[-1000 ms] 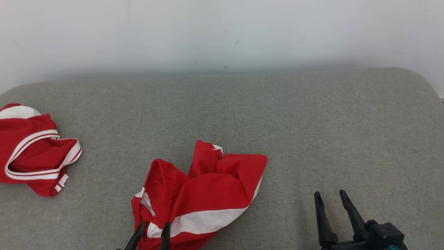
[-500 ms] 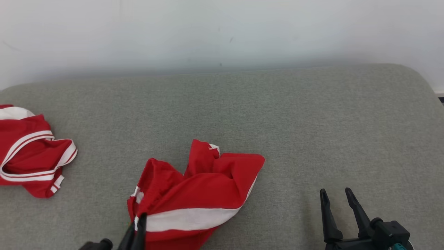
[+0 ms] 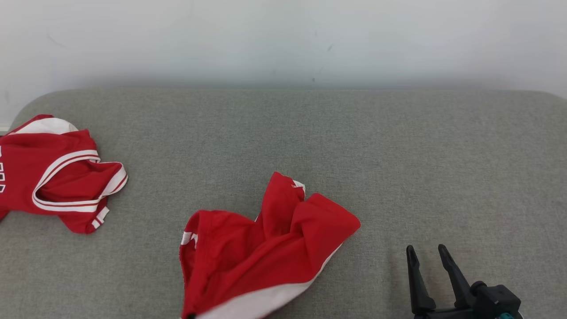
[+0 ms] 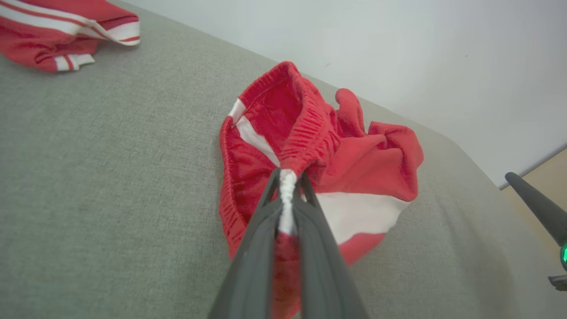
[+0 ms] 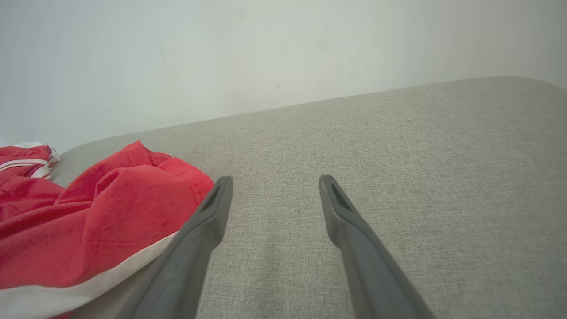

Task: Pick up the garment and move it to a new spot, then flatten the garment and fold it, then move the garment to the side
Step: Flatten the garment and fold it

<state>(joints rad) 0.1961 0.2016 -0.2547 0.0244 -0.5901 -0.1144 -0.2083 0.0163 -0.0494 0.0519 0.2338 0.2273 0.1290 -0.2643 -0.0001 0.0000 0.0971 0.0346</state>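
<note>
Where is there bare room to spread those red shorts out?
Bare grey cushion runs from the red shorts back to the wall, and around the open right gripper. Crowded: the left edge, with another red garment, and front centre, where the left gripper pinches the shorts.

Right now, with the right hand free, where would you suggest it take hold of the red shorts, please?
I'd suggest the corner of the red shorts nearest it, coming from the robot's right, low over the cushion. That corner points toward the open right hand as a thin free edge, while the left hand is shut on the elastic waistband.
</note>
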